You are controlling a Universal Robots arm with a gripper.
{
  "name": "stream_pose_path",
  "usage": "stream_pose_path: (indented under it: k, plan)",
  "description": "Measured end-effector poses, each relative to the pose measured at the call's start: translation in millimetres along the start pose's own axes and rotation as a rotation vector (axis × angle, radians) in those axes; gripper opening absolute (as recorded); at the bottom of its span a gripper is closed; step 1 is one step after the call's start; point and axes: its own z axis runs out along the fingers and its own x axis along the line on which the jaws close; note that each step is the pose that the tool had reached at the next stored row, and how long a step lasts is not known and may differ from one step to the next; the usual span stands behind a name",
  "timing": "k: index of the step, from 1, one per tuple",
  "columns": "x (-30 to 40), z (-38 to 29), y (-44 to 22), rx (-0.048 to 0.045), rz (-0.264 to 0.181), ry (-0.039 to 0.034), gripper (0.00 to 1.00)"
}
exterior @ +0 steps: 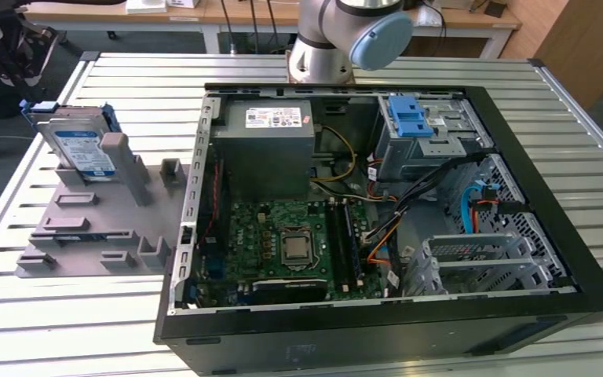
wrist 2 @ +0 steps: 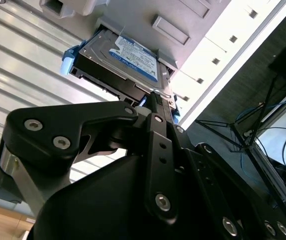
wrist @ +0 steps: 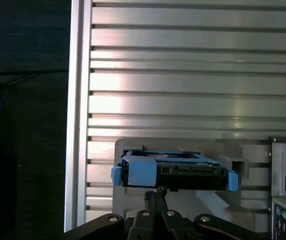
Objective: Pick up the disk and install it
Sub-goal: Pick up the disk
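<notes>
The disk (exterior: pixel 82 149) stands on edge, leaning in the slot of a grey holder (exterior: pixel 103 228) at the exterior view's left. It is a silver drive with a blue-and-white label in a blue bracket. Both wrist views show the disk (wrist 2: pixel 128 62) (wrist: pixel 175 170) in that holder, beyond the black fingers. My gripper (wrist 2: pixel 155 97) (wrist: pixel 156 192) is shut with nothing between its tips, and it hangs apart from the disk without touching it. The arm's base (exterior: pixel 333 39) rises behind the computer case.
An open computer case (exterior: pixel 553 306) lies on the slatted metal table (exterior: pixel 60 314), with a motherboard (exterior: pixel 291 243), a grey power supply (exterior: pixel 270 145), loose cables, and a silver drive cage with a blue latch (exterior: pixel 427 129) at its far right. The table's edge runs just left of the holder.
</notes>
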Motion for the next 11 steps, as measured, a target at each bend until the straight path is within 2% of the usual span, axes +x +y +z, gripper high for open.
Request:
stream_pose_path:
  k: [11]
  plan:
    - [0.0, 0.0, 0.0, 0.0, -0.024, 0.001, 0.11]
